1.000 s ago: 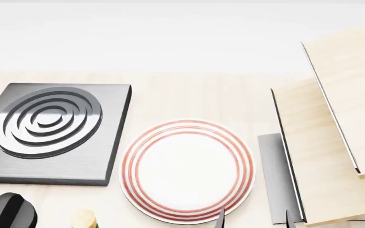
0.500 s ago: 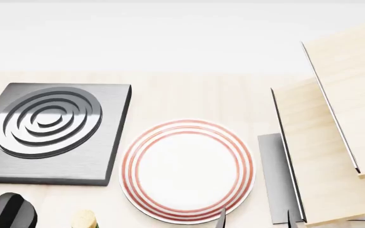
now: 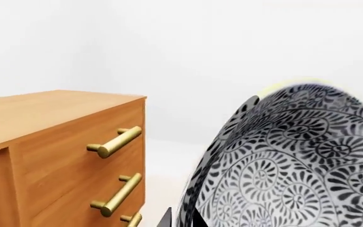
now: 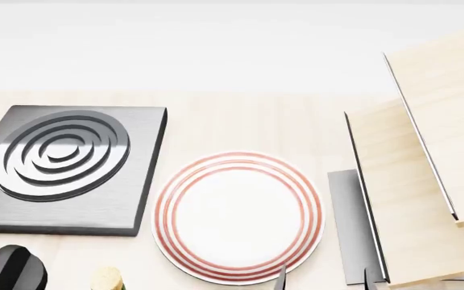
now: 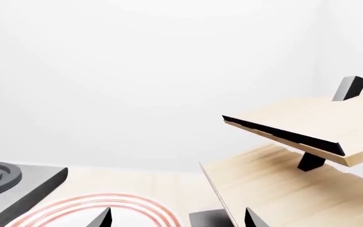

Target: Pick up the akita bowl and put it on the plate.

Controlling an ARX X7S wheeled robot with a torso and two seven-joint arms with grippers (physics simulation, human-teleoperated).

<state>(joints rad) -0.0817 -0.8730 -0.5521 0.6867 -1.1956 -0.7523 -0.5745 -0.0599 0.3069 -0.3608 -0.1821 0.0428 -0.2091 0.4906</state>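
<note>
The akita bowl fills the lower right of the left wrist view, tipped on edge and pressed close to the camera, apparently carried by the left gripper, though its jaws are hidden and their state cannot be told from these frames. A wooden drawer cabinet with brass handles stands at the left of that view, apart from the bowl. In the head view the plate lies bare at lower centre, its red rings unobstructed, ready to receive the bowl. The square grey burner sits just beside it to the left, and the tilted pale wooden shelf boards crowd the right, leaving the open approach from the bottom edge. The right gripper hovers at the plate's near rim, its two dark fingertips spread apart with nothing between them. The bowl likely needs levelling before it is lowered onto the plate.
</note>
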